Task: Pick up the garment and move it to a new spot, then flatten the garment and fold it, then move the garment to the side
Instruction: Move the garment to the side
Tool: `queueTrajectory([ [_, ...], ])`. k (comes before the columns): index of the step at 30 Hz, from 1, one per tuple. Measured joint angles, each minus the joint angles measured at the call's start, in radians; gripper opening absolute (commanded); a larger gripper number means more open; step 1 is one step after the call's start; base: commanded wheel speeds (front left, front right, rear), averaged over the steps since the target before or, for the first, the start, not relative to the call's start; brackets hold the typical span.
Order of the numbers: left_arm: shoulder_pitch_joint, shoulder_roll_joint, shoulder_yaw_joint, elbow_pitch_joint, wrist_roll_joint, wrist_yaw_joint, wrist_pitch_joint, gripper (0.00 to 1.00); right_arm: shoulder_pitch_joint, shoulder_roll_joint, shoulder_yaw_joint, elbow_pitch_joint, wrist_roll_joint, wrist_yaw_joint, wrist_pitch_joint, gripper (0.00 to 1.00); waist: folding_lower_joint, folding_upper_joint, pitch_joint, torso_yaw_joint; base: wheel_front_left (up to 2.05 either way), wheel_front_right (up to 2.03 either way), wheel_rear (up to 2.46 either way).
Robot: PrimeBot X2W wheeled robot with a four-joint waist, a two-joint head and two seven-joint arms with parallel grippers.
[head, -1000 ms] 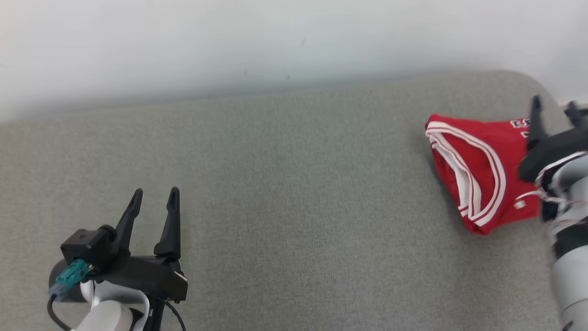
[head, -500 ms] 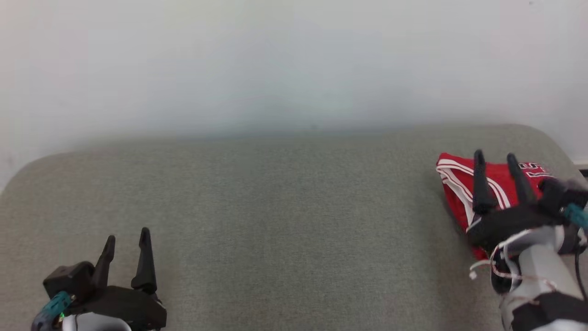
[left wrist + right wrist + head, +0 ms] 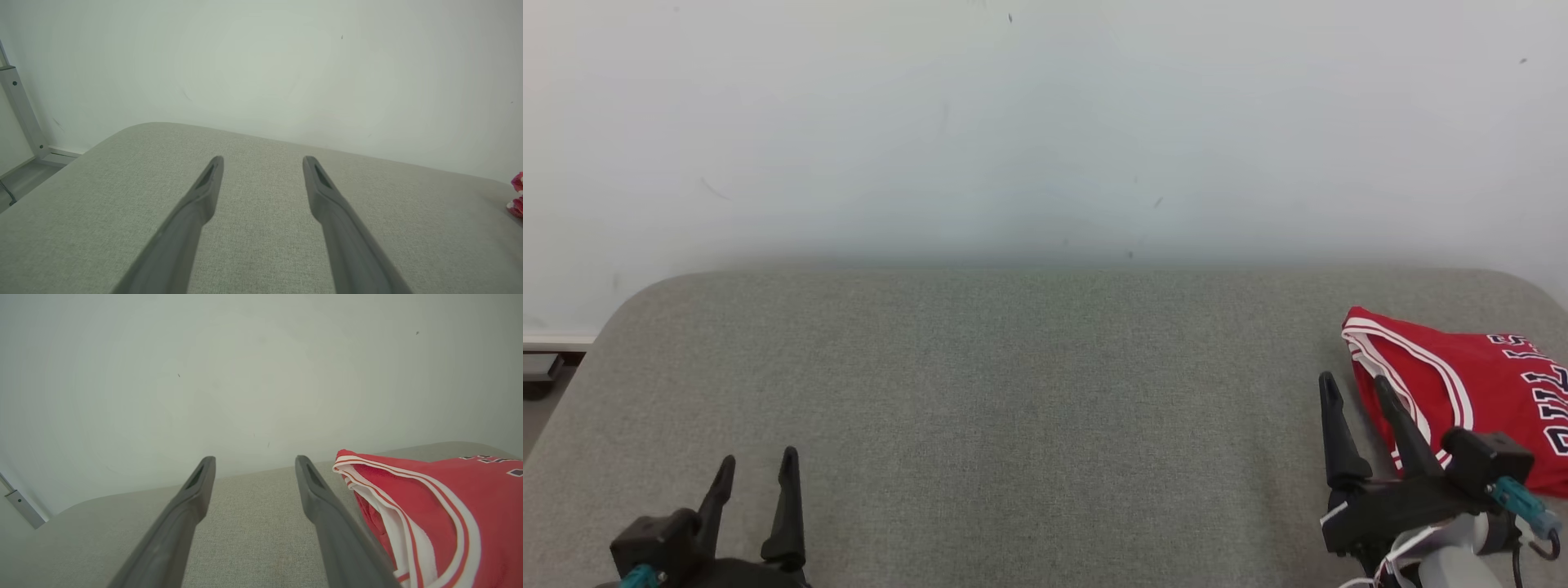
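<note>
garment [image 3: 1462,392]: red, white-trimmed, I see it folded at the far right of the grey padded surface [image 3: 1013,392] | left gripper [image 3: 758,457]: fingers spread, empty, lower left over the surface, well apart from garment | right gripper [image 3: 1353,380]: fingers spread, holding nothing, just beside garment's trimmed edge, can't tell if touching

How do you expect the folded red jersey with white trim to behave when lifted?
The folded red fabric jersey will probably sag and unfold, since its layered edges lie loose. It looks thin, so likely light. Pushed, it may bunch up.
</note>
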Motion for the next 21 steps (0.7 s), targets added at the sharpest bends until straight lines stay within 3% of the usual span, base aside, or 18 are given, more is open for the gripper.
queueTrajectory([
  [9, 0.068, 0.007, 0.016, -0.072, 0.085, -0.034, 0.000, 1.00, 0.099, 0.000, -0.016, -0.068, -0.004, 0.000, 0.003, 1.00, 0.0000, 0.0000, -0.015, -0.009, 0.00, 0.00, 0.00],
  [21, 0.142, 0.007, 0.036, -0.113, 0.143, -0.031, 0.000, 1.00, 0.181, 0.000, -0.048, -0.128, -0.021, 0.000, 0.040, 1.00, 0.0001, 0.0000, -0.017, -0.039, 0.00, 0.00, 0.00],
])
